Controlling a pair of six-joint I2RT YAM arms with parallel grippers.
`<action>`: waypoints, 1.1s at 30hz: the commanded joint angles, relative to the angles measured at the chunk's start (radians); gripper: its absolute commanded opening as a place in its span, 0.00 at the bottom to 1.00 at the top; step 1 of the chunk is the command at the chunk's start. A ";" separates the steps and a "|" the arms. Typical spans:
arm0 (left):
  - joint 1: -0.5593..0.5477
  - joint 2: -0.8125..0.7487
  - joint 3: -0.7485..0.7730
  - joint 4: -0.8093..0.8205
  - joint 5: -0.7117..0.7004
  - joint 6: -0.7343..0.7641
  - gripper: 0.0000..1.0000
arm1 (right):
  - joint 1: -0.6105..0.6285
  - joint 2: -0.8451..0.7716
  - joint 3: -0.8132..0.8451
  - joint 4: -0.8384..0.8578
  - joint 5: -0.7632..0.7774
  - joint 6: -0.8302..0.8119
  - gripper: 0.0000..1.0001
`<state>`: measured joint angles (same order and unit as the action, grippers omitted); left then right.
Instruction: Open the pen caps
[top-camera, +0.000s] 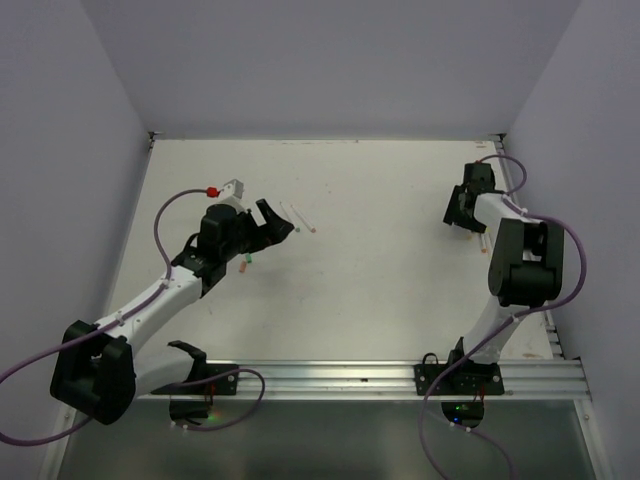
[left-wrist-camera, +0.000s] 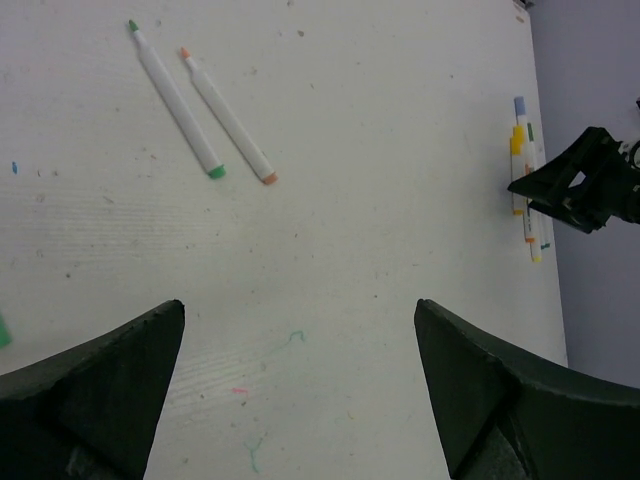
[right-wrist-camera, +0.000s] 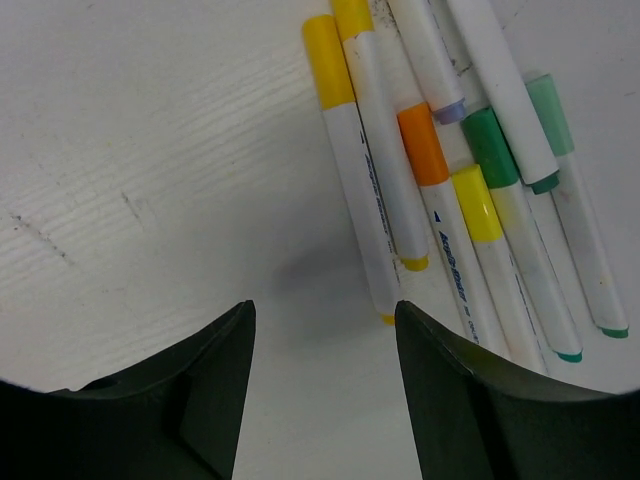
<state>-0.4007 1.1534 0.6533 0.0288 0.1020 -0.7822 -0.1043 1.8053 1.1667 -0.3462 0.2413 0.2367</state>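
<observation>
Two white pens lie side by side with bare tips, one green (left-wrist-camera: 175, 100) and one orange (left-wrist-camera: 227, 116); they also show in the top view (top-camera: 298, 217). My left gripper (left-wrist-camera: 300, 305) is open and empty, hovering short of them (top-camera: 280, 228). A bunch of several capped pens (right-wrist-camera: 440, 180) lies at the right table edge (top-camera: 485, 240), with yellow (right-wrist-camera: 328, 62), orange (right-wrist-camera: 422, 143) and green (right-wrist-camera: 488, 145) caps. My right gripper (right-wrist-camera: 325, 305) is open and empty, over the left edge of the bunch (top-camera: 460, 218). A small green piece (left-wrist-camera: 3, 330), maybe a loose cap, lies at the frame's left edge.
The white table (top-camera: 380, 250) is walled on the left, back and right. A metal rail (top-camera: 350, 378) runs along the near edge. Faint ink marks (left-wrist-camera: 285, 340) dot the surface. The right gripper shows as a black shape (left-wrist-camera: 585, 180) over the pen bunch (left-wrist-camera: 525, 180).
</observation>
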 joint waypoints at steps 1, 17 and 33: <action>-0.004 -0.021 -0.004 0.089 0.002 0.050 0.99 | -0.005 0.041 0.080 0.029 0.009 -0.016 0.61; -0.004 0.023 -0.027 0.160 0.054 0.041 0.97 | -0.038 0.132 0.129 0.052 -0.025 -0.037 0.60; -0.004 0.029 -0.017 0.119 0.068 0.032 0.93 | -0.038 0.152 0.120 -0.008 -0.063 -0.027 0.29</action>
<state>-0.4007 1.1786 0.6292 0.1345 0.1551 -0.7635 -0.1406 1.9442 1.2747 -0.3359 0.2058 0.2016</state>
